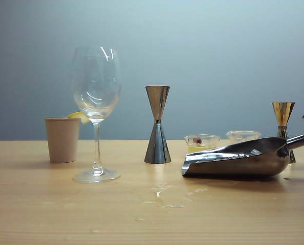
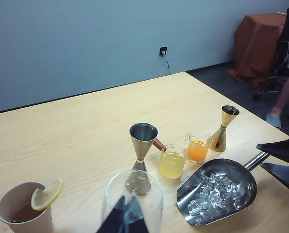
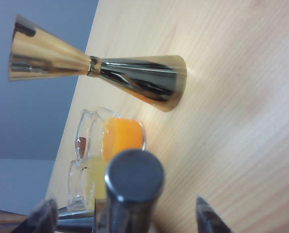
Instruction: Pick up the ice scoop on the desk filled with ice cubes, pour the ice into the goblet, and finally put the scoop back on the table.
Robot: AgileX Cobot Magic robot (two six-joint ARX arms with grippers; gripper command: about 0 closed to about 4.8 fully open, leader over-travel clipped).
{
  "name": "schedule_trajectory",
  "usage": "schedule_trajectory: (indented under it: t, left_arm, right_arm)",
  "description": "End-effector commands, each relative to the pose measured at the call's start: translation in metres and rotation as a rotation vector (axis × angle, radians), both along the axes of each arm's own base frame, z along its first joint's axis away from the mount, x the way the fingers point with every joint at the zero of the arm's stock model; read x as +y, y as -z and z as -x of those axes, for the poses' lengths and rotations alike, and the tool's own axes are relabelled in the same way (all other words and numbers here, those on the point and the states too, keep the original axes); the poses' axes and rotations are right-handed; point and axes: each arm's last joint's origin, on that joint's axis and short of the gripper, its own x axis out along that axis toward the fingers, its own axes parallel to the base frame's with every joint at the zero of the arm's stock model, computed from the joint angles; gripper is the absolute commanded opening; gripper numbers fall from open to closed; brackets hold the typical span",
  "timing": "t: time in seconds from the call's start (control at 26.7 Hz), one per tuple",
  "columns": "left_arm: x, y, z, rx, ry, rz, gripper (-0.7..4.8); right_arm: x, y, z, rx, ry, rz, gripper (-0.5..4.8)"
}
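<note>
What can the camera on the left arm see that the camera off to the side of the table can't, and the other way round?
Only the left wrist view shows the ice cubes inside the ice scoop, the lemon slice face-on, the left end effector over the goblet, and the open right end effector at the scoop's handle.

Only the exterior view shows the goblet's stem and foot, and the wet patch on the table.

Both show the goblet, scoop, paper cup, silver jigger and gold jigger.
</note>
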Motion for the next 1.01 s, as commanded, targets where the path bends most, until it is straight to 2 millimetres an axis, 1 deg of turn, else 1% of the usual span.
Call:
schedule_trajectory:
  t: [0.04,0.19,0.22,0.37,0.64,0.67,0.71,0.75,0.9,1.01]
  left_arm:
    - [0.000,-0.003,0.001,-0.017,0.009,0.005,-0.06]
    - [0.000,-0.003,0.001,-0.017,0.009,0.005,-0.06]
    - [0.000,-0.003,0.001,-0.017,0.009,0.005,-0.06]
    - [0.000,-0.003,0.001,-0.017,0.009,0.005,-0.06]
    - [0.000,-0.003,0.001,-0.017,0.009,0.005,-0.06]
    - [0.000,-0.003,0.001,-0.017,0.009,0.005,-0.06]
    - [0.000,-0.003,0.001,-0.017,0.009,0.005,-0.06]
    - [0.000,-0.003,0.001,-0.017,0.009,0.005,-0.06]
    - [0.000,-0.003,0.001,-0.017,0.009,0.005,-0.06]
    - [0.000,-0.003,0.001,-0.018,0.007,0.004,-0.06]
  right_arm:
    - [0.000,-0.003,-0.010,-0.061,-0.006,-0.002,3.64]
    - [0.000,-0.002,-0.020,-0.072,-0.020,-0.006,3.63]
    - [0.000,-0.002,-0.024,-0.071,-0.028,-0.008,3.55]
    - [0.000,-0.001,-0.030,-0.062,-0.031,-0.010,3.55]
    - [0.000,0.005,-0.032,-0.036,-0.028,-0.004,3.54]
    - [0.000,0.006,-0.032,-0.036,-0.032,0.005,3.46]
    - [0.000,0.007,-0.032,-0.030,-0.033,0.005,3.27]
    - [0.000,0.008,-0.032,-0.026,-0.034,0.005,3.22]
    - [0.000,0.011,-0.033,-0.019,-0.036,0.004,3.22]
    - [0.000,0.010,-0.033,-0.026,-0.055,0.001,3.10]
